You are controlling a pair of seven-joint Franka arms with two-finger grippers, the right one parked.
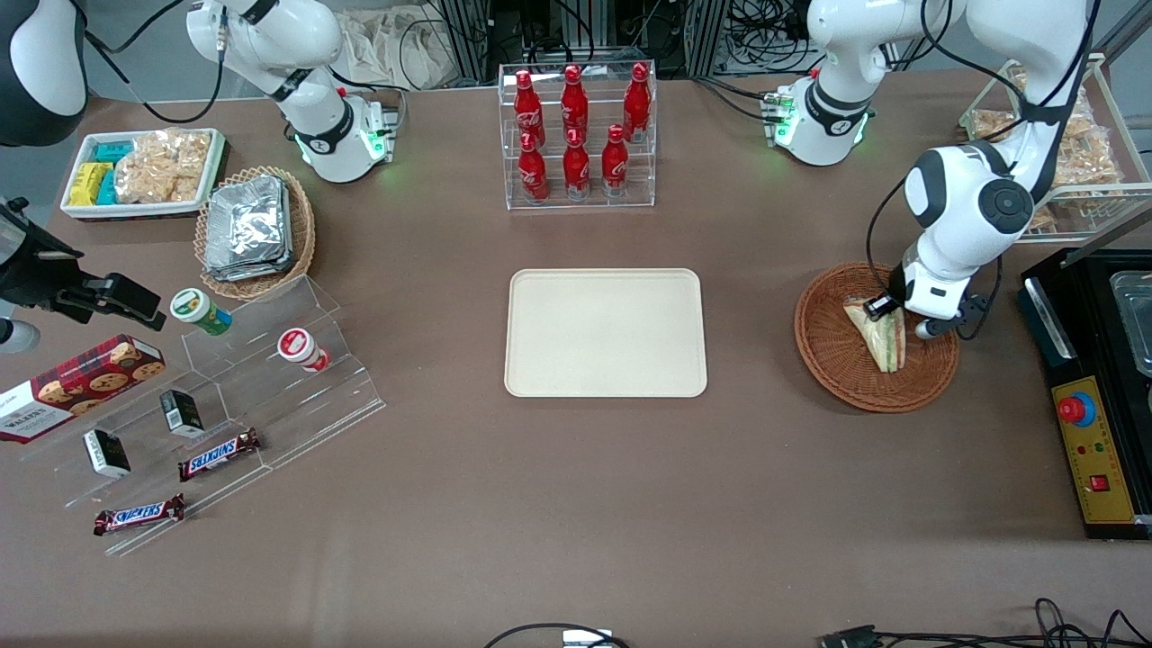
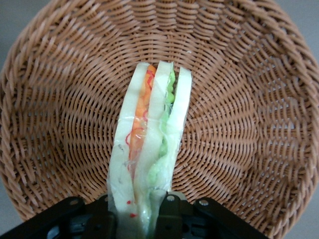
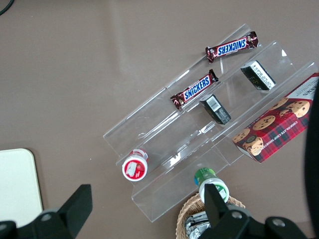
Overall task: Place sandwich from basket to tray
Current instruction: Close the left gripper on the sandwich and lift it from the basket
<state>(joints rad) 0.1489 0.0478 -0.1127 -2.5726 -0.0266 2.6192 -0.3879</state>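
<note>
**Tool closed on the sandwich inside the basket**

Tool (image 1: 884, 308) of your working arm sits low in the reddish-brown wicker basket (image 1: 823, 355), toward the working arm's end of the desk (image 1: 576, 504). In the wrist view its fingers (image 2: 172, 211) press against the wrapped end of the sandwich (image 2: 149, 149), one on each side, so you are gripping it. The sandwich stands on edge: three white bread slices, with orange-red filling between one pair and green between the other, all under clear wrap. From the front, the sandwich (image 1: 877, 335) lies on the basket floor, its far tip pointing toward the front camera. The cream tray (image 1: 605, 333) lies flat at mid-desk, well apart from the basket and bare. Farther from the camera than the tray stands a clear rack of red bottles (image 1: 576, 135).
</note>
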